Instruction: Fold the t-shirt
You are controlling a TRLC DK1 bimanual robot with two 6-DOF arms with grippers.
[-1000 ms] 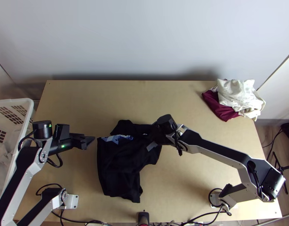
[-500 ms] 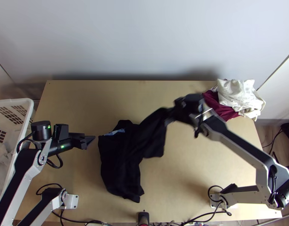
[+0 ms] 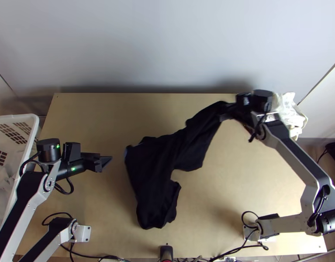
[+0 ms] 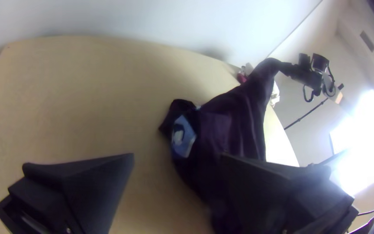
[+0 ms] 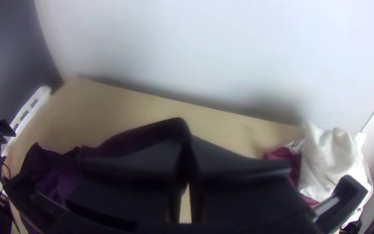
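The black t-shirt lies bunched on the table, one part stretched up toward the back right. My right gripper holds that raised part; in the right wrist view the fingers of the right gripper are closed on the dark cloth. Left of the shirt, my left gripper stands apart from it. In the left wrist view the left gripper has its fingers wide apart with nothing held, and the t-shirt shows a blue print near its edge.
A white cloth and a maroon cloth lie heaped at the table's back right corner, close to my right gripper. A white basket stands at the left edge. Bare tabletop stretches behind the left gripper.
My right gripper has moved up and toward the back right, drawing the shirt's held part along. The shirt's left side has shifted rightward and its blue print has turned out of the top view. The left arm has barely moved.
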